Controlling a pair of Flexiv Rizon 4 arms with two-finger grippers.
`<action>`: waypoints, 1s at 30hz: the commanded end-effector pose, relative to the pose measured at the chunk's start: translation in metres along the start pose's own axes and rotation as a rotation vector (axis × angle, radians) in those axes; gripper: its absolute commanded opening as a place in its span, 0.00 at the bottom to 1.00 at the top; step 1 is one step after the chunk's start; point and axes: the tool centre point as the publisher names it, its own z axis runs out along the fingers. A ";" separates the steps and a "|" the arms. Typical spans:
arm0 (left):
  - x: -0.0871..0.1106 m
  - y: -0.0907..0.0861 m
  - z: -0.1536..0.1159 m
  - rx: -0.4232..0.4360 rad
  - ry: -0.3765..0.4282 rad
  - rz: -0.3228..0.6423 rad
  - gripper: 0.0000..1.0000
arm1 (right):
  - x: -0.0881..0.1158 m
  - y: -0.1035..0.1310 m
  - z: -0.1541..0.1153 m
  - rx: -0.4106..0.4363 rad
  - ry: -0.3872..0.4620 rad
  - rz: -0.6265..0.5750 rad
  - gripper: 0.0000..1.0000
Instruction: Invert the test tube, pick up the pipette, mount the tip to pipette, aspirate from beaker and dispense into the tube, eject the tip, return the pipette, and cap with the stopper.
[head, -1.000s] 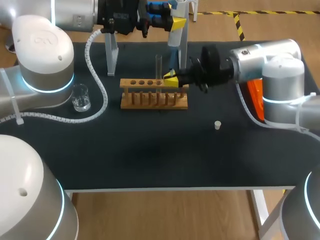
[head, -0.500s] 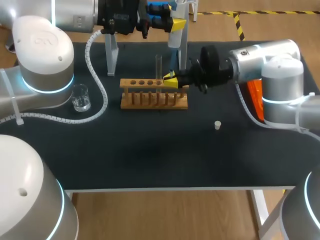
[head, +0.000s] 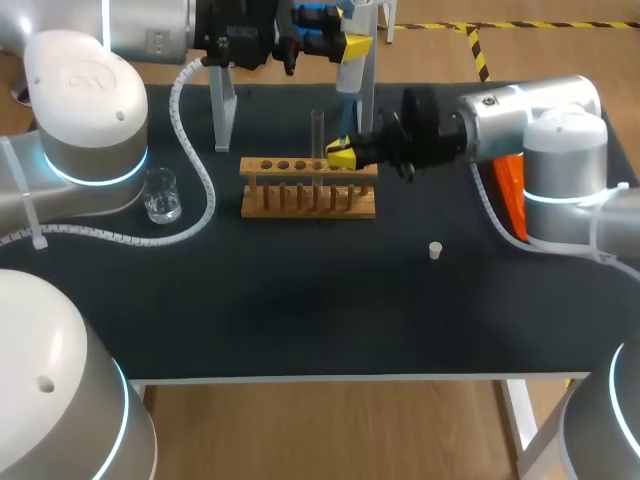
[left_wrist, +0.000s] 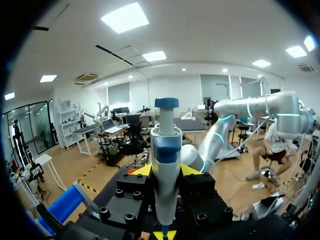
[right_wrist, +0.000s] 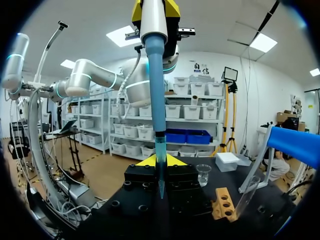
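Observation:
My left gripper (head: 345, 45) is shut on the blue and white pipette (head: 347, 75) and holds it upright above the wooden rack (head: 308, 188). The left wrist view shows the pipette (left_wrist: 166, 160) between my left gripper's fingers (left_wrist: 166, 172), plunger end out. My right gripper (head: 341, 156) sits just above the rack's right end, under the pipette, shut on a thin pipette tip (right_wrist: 160, 170). The pipette's blue shaft (right_wrist: 156, 85) comes down onto that tip between my right gripper's yellow tips (right_wrist: 160, 161). A clear test tube (head: 318, 135) stands upright in the rack.
A glass beaker (head: 161, 195) stands at the left by my left arm. A small white stopper (head: 435, 250) lies to the right of the middle. The pipette stand (head: 222, 105) rises behind the rack. An orange object (head: 510, 190) lies behind my right arm.
My right gripper has shifted a little above the rack with the tip. The left arm and the pipette have not visibly moved.

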 end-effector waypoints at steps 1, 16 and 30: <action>0.001 0.002 0.000 0.000 0.000 -0.001 0.00 | 0.000 0.005 -0.001 0.000 0.001 -0.005 0.00; 0.001 0.002 0.000 0.000 0.000 -0.001 0.00 | -0.004 0.008 -0.002 -0.014 -0.017 -0.060 0.00; 0.001 0.002 0.000 0.000 0.000 -0.001 0.00 | -0.003 0.015 0.002 -0.028 -0.010 -0.046 0.00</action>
